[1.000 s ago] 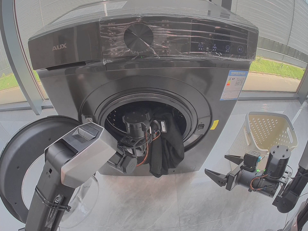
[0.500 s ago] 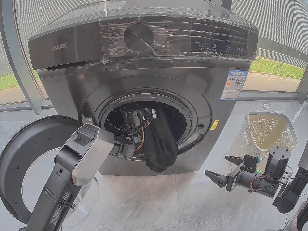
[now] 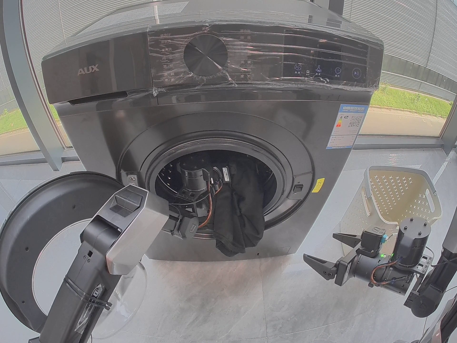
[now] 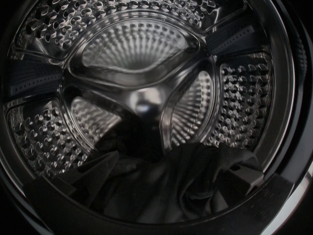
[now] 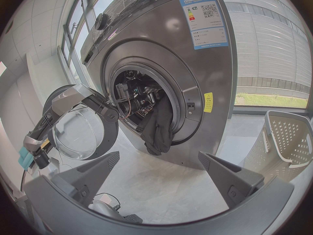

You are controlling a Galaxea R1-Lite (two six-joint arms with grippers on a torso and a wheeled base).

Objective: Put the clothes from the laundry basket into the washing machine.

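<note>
The dark garment [image 3: 238, 210] lies across the lower lip of the washing machine's [image 3: 214, 110] round opening. Part of it is inside the drum and the rest hangs in a limp, creased fold down the front panel. In the left wrist view you see its crumpled near end on the drum's perforated steel floor.

Your left gripper [image 4: 169, 167] is inside the drum, fingers spread with cloth lying between them, clamping nothing. Your right gripper [image 3: 320, 246] hangs low over the floor [image 3: 228, 301] to the right of the machine, fingers wide apart and holding nothing.

Just behind it, the cream perforated laundry basket [image 3: 404, 191] stands tilted toward you. The machine's round door [image 3: 28, 225] is swung open on the left. The floor is pale grey tile, and tall windows run behind the machine, with grass outside.
</note>
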